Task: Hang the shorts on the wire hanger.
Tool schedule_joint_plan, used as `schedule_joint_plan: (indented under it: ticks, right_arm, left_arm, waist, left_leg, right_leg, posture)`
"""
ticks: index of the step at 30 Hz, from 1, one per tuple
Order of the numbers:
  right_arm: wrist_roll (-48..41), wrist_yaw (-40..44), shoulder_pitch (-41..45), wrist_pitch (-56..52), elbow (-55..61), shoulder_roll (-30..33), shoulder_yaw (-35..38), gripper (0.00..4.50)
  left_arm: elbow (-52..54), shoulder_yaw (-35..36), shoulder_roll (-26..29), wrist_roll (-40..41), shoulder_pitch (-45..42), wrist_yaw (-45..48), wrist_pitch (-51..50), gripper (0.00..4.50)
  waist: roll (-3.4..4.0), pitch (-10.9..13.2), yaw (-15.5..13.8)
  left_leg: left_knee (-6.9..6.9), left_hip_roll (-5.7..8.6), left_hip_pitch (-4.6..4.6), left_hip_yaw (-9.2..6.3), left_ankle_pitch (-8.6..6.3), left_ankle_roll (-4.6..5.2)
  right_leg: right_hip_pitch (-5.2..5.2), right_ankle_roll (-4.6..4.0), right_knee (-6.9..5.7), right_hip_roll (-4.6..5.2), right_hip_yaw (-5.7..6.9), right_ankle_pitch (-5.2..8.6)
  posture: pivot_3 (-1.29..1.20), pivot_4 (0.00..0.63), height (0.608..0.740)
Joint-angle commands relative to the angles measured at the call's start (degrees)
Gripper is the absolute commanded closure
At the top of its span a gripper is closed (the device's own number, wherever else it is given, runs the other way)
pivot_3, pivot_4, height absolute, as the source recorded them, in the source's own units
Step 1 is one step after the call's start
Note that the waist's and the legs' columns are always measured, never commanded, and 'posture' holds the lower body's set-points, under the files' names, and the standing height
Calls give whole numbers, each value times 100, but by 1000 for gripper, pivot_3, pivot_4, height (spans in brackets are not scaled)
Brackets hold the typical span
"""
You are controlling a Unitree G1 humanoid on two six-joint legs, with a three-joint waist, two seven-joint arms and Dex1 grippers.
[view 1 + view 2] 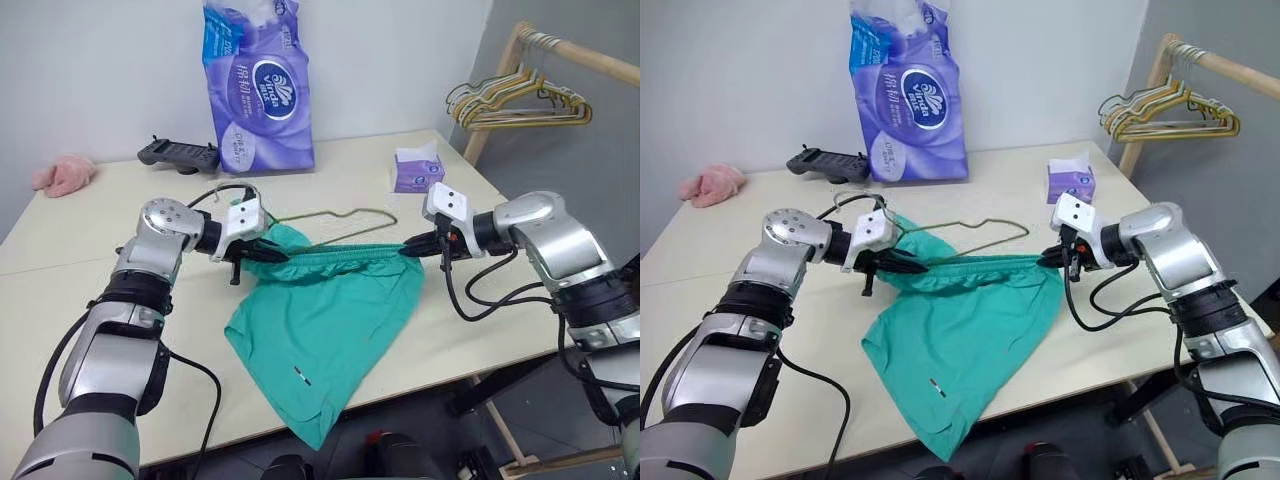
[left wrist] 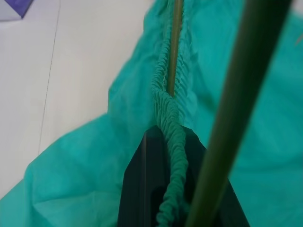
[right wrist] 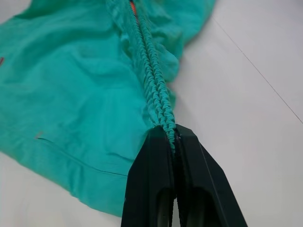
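Both the left gripper (image 1: 272, 255) and the right gripper (image 1: 412, 248) are clamped tight on the gathered waistband of the teal-green cloth shorts (image 1: 325, 325), stretched between them. The thin olive-gold wire hanger (image 1: 345, 217) lies just beyond the fingers, one leg running beside the left ones. Next, I judge, the band must go over that wire.

1. The two head views look forward and down from above the desk (image 1: 480, 200), taking in both arms, the far wall at 12 o'clock and a hanger rack (image 1: 560, 50) at 2 o'clock.
2. They share almost the whole scene, the right eye shifted slightly sideways.
3. The left wrist view sits very close behind the left hand (image 2: 182, 184), looking along the shorts (image 2: 94, 179) waistband and the wire hanger (image 2: 236, 104).
4. The right wrist view, equally close, looks along the right hand (image 3: 173, 137) over the same waistband and desk.
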State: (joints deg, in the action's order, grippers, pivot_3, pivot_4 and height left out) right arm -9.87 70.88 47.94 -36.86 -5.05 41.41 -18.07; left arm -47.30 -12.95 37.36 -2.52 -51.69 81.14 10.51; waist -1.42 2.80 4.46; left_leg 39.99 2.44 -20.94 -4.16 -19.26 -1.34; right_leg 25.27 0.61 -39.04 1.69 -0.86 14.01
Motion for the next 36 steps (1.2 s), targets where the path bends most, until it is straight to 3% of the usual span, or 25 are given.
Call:
schedule_joint_plan:
  ticks: [1,12,22,36]
  right_arm:
    - [-14,-20,68,-451,321,392,272,4486]
    - [-164,-157,309,-861,590,398,280,4486]
    - [-209,-113,500,-914,660,397,154,4486]
    - [-71,-110,264,-627,303,581,66,4486]
  left_arm:
    - [-412,-68,433,-423,-108,-243,251,4500]
    - [-911,-382,368,-673,-327,-510,905,4500]
    - [-1259,-951,507,-1369,-517,-1128,1771,4500]
    - [-1584,-768,388,-1154,-799,-1336,1768,4500]
  waist:
    - [0,0,-2]
    - [0,0,3]
    - [0,0,7]
    - [0,0,13]
  left_leg:
    - [0,0,0,0,0,0]
    - [0,0,0,1,0,0]
    - [0,0,0,1,0,0]
    - [0,0,-1,2,0,0]
  right_leg:
    - [0,0,0,0,0,0]
    - [1,0,0,0,0,0]
    - [1,0,0,1,1,0]
    - [1,0,0,0,1,0]
  posture:
    - [-39,43,740]
    - [-53,35,740]
    - [-55,29,740]
    - [-47,34,740]
